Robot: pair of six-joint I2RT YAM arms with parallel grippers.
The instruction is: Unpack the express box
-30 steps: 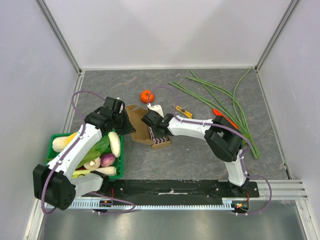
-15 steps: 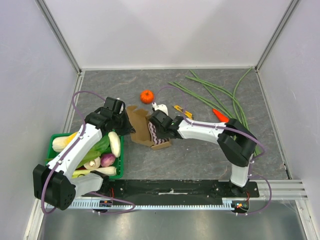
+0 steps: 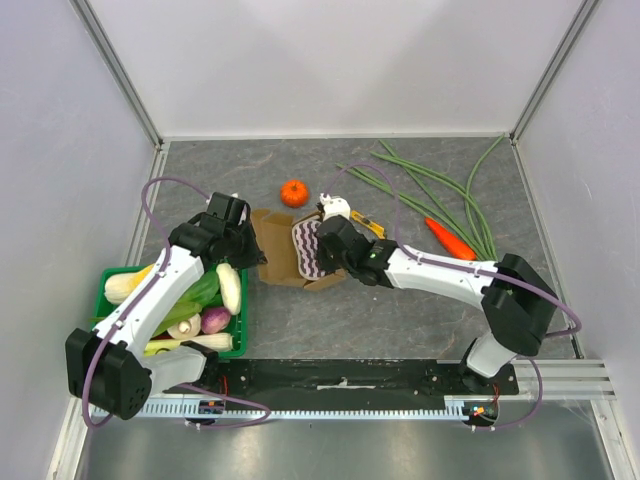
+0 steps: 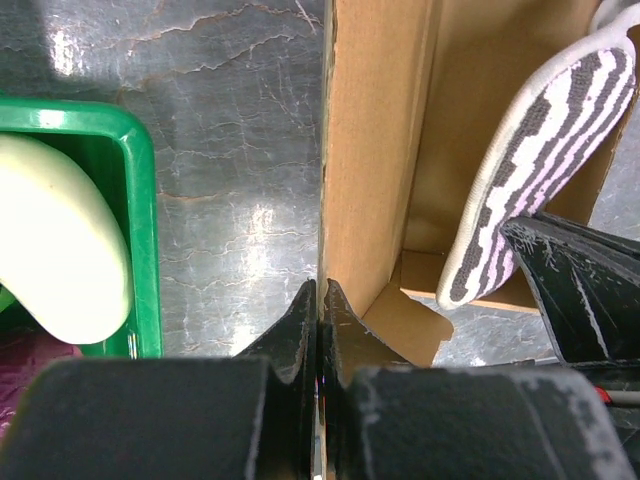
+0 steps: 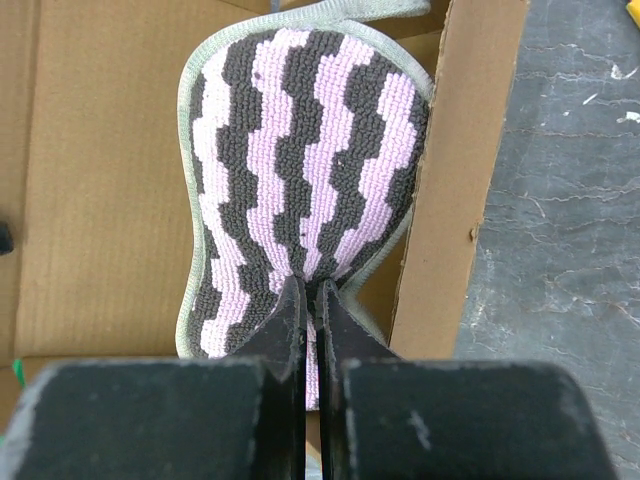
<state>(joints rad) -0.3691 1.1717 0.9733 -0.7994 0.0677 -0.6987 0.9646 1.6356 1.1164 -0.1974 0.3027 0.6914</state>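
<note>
The express box [image 3: 274,243], a brown cardboard carton, lies open on the grey table left of centre. My left gripper [image 3: 252,247] is shut on the box's upright wall [image 4: 372,150], with the cardboard edge pinched between the fingertips [image 4: 321,300]. A pad [image 3: 308,249] striped pink and black with a grey border stands up out of the box. My right gripper [image 3: 325,256] is shut on the pad's striped middle. The pad [image 5: 300,150] hangs over the box floor [image 5: 100,180], and it also shows in the left wrist view [image 4: 530,170].
A green crate [image 3: 241,325] of vegetables sits at the left, close to the box; its rim [image 4: 140,200] is beside my left fingers. A small pumpkin [image 3: 293,193] lies behind the box. A yellow knife [image 3: 366,223], a carrot [image 3: 450,238] and long green beans [image 3: 440,185] lie at the right.
My right gripper has shut on the striped pad and raised it towards the back of the box, while the right arm stretched lower and its elbow swung right. The left gripper has held still.
</note>
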